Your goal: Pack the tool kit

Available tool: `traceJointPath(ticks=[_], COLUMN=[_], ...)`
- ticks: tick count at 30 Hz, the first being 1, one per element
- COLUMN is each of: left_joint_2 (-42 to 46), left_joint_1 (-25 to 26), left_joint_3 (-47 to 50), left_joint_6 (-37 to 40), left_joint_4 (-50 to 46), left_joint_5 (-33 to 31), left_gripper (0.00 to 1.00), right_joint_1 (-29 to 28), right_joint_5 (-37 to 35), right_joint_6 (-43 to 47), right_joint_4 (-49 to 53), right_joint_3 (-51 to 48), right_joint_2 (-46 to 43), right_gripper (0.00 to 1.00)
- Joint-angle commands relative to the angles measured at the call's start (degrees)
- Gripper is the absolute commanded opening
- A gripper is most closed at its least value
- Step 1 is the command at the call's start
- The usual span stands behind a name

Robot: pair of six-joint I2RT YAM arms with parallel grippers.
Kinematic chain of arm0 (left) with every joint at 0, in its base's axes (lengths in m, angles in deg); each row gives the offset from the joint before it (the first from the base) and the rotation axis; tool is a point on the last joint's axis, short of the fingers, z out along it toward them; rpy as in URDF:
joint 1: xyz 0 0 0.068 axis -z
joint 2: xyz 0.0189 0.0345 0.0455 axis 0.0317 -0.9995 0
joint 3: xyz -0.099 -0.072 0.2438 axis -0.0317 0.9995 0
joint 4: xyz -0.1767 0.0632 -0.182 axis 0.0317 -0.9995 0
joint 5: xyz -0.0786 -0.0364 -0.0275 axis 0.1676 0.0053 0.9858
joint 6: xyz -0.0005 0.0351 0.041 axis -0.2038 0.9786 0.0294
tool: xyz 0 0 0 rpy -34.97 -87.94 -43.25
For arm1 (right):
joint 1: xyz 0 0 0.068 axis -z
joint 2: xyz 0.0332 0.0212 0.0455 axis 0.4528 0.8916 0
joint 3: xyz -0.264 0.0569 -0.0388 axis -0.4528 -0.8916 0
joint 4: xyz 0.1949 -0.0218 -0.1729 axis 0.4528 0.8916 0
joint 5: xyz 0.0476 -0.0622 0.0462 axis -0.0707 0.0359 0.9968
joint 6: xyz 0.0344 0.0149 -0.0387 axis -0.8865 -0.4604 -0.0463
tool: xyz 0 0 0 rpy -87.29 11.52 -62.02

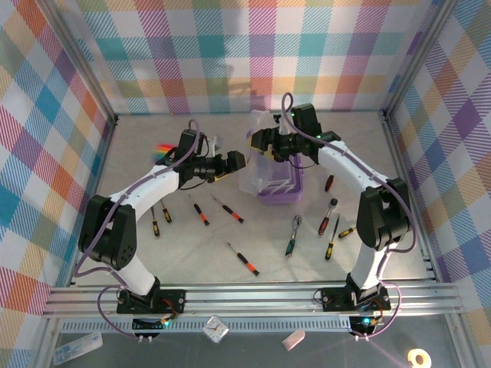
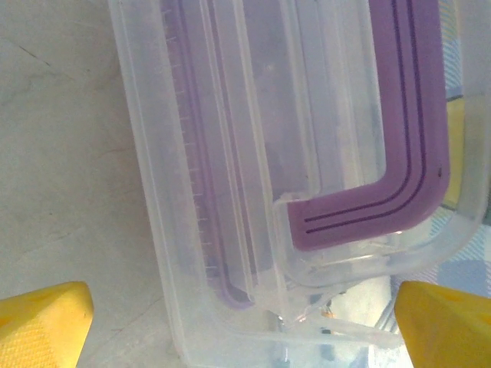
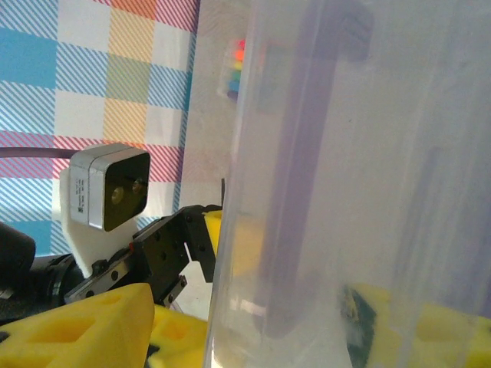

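- Left gripper [image 1: 232, 162] is found with its yellow fingers [image 2: 42, 326] spread wide and nothing pinched. It is poised at 9 o'clock of the purple box [image 1: 285, 195], just beside the edge of the clear lid [image 1: 257, 172].
- Right gripper [image 1: 265, 144] is found part open around the edge of the clear lid, one finger on either side of the plastic, and the lid is held raised by it.
- Location of the box is recorded as toward 1 o'clock of the centre of the table [image 1: 192, 264]. It is open, and no tool can be made out inside.
- Several screwdrivers [image 1: 199, 209] are noted loose on the table, spread from 8 o'clock round to 3 o'clock of the box and all apart from it.
- Two ratchet wrenches [image 1: 294, 234] are noted at about 5 o'clock of the box, also loose.
- One rainbow-striped pack [image 1: 163, 149] is seen at 9 o'clock, beyond the left arm. It is not counted with the kit.
- Opening of the box is judged done. Loading is judged not yet begun, so every tool is still to be placed and the lid then closed.
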Motion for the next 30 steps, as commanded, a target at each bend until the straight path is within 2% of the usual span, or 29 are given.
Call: traceJointPath(ticks=[1, 8, 17, 21, 24, 27, 30], left_joint_2=[3.8, 6.2, 4.1, 4.2, 5.4, 4.5, 3.1], left_joint_1=[-0.8, -1.3, -1.2, -1.2, -1.2, -1.2, -1.2], left_joint_3=[2.4, 1.5, 2.9, 3.1, 3.3, 3.4, 3.4], left_joint_6=[-3.2, -2.0, -5.7, -5.7, -4.5, -4.9, -4.6], left_joint_4=[8.6, 7.2, 15.2, 15.1, 13.2, 13.9, 13.7], left_joint_5=[3.3, 4.5, 8.6, 7.4, 3.6, 2.9, 3.0], left_gripper=[1.00, 1.00, 0.98, 0.97, 0.99, 1.00, 1.00], right_joint_1=[-0.9, -1.7, -4.5, -5.7, -6.8, -7.5, -7.6], right_joint_5=[-1.6, -8.0, -12.1, -13.0, -12.8, -11.9, -14.2], right_joint_6=[0.0, 2.8, 3.8, 3.3, 3.6, 3.5, 4.7], right_joint_4=[1.1, 7.6, 12.5, 13.2, 14.3, 14.0, 14.6], right_joint_3=[2.7, 5.6, 9.1, 11.8, 14.2, 14.8, 13.9], right_joint_2=[0.4, -2.4, -2.3, -1.5, -0.2, 0.7, -0.8], right_gripper=[0.66, 0.67, 0.67, 0.67, 0.67, 0.67, 0.67])
